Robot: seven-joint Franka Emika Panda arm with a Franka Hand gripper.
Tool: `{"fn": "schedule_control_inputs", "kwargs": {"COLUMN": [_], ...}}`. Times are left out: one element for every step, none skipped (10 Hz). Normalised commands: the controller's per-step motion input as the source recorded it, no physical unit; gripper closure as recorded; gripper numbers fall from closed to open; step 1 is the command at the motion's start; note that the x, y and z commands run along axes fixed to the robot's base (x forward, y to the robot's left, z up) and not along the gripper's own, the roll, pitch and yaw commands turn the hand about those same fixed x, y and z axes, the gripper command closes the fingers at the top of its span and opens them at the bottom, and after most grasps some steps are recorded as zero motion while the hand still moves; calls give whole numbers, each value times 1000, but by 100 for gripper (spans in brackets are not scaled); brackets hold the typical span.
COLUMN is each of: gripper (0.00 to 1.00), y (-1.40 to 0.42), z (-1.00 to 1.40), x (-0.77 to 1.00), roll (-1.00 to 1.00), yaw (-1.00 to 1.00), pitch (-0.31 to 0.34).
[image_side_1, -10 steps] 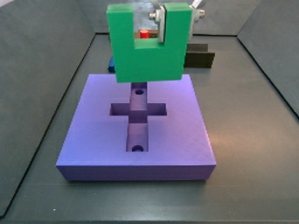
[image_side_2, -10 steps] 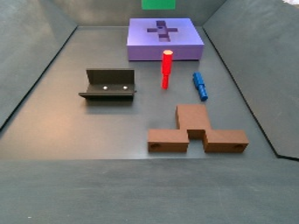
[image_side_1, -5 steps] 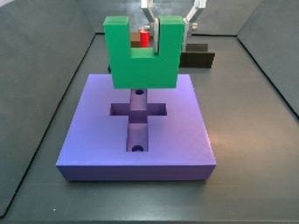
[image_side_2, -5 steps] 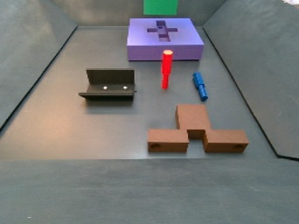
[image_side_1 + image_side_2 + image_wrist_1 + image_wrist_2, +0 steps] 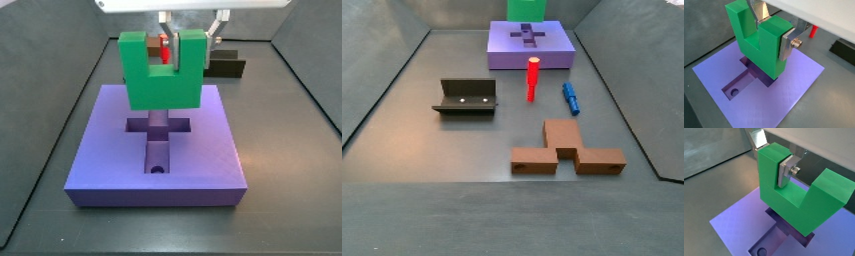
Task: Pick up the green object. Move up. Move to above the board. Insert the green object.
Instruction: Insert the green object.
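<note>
Jaws first: we see the gripper [image 5: 773, 27] pinching one prong of the green object [image 5: 759, 44], a silver finger [image 5: 787, 46] flat against its outer face and another in the notch. We hold the block above the board [image 5: 794, 95], over the cross-shaped recess [image 5: 158, 126], clear of the surface. Our worry is misalignment: if the block sits slightly twisted or off-centre, we judge it could catch on the recess edge and jam, or slip in the one-prong grip.
</note>
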Motion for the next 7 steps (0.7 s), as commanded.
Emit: {"fn": "schedule_control_inputs", "kwargs": {"gripper": [100, 100, 100, 100, 100, 100, 100], "y": [-20, -49, -23, 0, 0, 0, 0], "z": [-166, -169, -174, -123, -126, -183, -183], "x": [-17, 0, 31, 0, 0, 0, -6], "roll": [190, 153, 83, 11, 0, 0, -31], "yaw": [177, 0, -123, -177, -226, -254, -237], "pitch": [-101, -49, 0, 0, 0, 0, 0]}}
